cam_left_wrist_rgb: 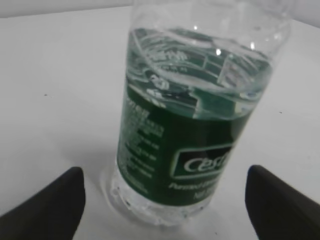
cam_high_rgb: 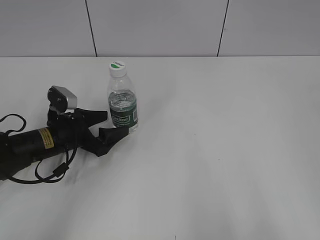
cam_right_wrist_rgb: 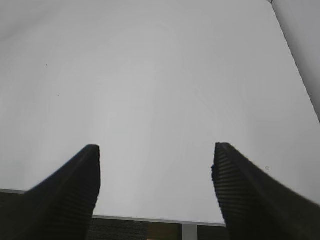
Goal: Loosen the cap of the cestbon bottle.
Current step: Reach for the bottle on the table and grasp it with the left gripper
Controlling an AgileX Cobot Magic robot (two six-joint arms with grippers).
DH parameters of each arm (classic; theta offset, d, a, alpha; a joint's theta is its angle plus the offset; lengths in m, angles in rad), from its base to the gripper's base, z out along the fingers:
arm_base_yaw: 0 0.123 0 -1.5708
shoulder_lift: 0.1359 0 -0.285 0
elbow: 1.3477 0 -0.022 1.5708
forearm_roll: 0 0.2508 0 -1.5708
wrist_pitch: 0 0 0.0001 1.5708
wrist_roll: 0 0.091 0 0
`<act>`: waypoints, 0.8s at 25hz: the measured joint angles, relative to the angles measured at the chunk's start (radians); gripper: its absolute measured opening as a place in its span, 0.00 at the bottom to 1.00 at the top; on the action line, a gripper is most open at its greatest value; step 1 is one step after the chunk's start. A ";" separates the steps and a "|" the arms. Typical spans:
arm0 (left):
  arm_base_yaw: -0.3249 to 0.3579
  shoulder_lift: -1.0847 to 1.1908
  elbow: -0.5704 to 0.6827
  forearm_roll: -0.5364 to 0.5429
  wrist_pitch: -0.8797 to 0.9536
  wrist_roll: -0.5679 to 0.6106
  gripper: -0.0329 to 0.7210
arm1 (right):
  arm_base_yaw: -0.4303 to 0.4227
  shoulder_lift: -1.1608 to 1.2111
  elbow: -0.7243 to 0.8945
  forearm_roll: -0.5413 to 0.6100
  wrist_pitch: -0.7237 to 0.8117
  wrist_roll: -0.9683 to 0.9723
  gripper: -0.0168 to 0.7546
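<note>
The cestbon bottle [cam_high_rgb: 122, 102] stands upright on the white table, clear with a dark green label and water inside. Its white cap [cam_high_rgb: 117, 67] with a green mark sits on top. My left gripper [cam_high_rgb: 111, 123] is open, low on the table, its two black fingers on either side of the bottle's base without touching it. In the left wrist view the bottle [cam_left_wrist_rgb: 195, 135] fills the frame between the open fingers [cam_left_wrist_rgb: 165, 200]; the cap is out of that view. My right gripper [cam_right_wrist_rgb: 156, 172] is open and empty over bare table; it does not show in the exterior view.
The white table [cam_high_rgb: 225, 150] reaches back to a grey panelled wall [cam_high_rgb: 160, 27]. A black cable [cam_high_rgb: 50, 172] loops beside the left arm. The table's near edge [cam_right_wrist_rgb: 150, 219] shows under the right gripper.
</note>
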 joint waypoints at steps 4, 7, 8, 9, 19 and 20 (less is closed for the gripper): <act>0.000 0.003 -0.029 0.001 -0.003 0.005 0.83 | 0.000 0.000 0.000 0.000 0.000 0.000 0.71; -0.005 0.003 -0.058 0.010 -0.003 0.007 0.83 | 0.000 0.000 0.000 0.000 0.000 0.001 0.71; -0.011 0.003 -0.067 0.010 -0.003 0.007 0.83 | 0.000 0.000 0.000 0.000 0.000 0.001 0.71; -0.020 0.003 -0.076 0.012 -0.003 0.007 0.83 | 0.000 0.000 0.000 0.000 0.000 0.001 0.71; -0.099 0.004 -0.151 -0.061 0.054 0.009 0.83 | 0.000 0.000 0.000 0.000 0.000 0.001 0.71; -0.099 0.004 -0.153 -0.066 0.055 0.009 0.83 | 0.000 0.000 0.000 0.000 0.000 0.001 0.71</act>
